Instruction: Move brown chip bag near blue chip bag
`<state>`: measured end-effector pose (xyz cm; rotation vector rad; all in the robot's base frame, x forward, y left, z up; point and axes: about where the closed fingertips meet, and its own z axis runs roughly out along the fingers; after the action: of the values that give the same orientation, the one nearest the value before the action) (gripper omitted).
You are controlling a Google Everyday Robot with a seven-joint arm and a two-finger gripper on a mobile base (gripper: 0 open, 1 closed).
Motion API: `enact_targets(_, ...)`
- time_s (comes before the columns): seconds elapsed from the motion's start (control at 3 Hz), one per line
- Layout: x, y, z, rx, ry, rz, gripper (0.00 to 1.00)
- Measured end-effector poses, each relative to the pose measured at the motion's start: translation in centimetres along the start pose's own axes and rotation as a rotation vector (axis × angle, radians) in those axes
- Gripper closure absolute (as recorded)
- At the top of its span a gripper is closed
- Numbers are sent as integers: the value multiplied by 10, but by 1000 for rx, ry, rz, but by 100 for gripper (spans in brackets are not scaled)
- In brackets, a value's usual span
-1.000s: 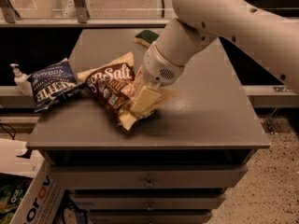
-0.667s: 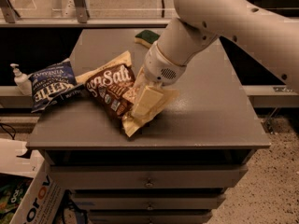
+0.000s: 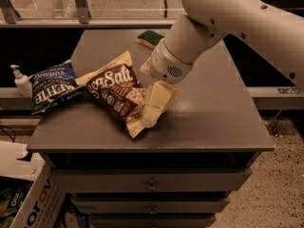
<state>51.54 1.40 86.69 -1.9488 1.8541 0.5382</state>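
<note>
Grey worktop [image 3: 213, 113] above drawers, dim floor beyond. White arm [image 3: 237, 18] cut off at 1 o'clock, wrist covering most of the gripper [image 3: 154, 103]. Gripper cream like the bag's edge, hard to separate, open just above the brown chip bag [image 3: 116, 91] at its 3 o'clock side. Glossy dark brown front, white "Sea Salt" script, cream ends, left of centre. Blue chip bag [image 3: 50, 87] just beside at 9 o'clock, overhanging the worktop's edge. Green sponge [image 3: 151, 38] at 12 o'clock.
</note>
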Motion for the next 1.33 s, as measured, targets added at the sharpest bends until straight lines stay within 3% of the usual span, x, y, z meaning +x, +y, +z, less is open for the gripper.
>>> enact_targets(0.33, 12, -14, -24, 38, -7, 33, 0)
enact_targets(0.67, 35, -29, -60, 93, -27, 60, 0)
enact_targets(1.33, 89, -44, -130, 152, -91, 80, 0)
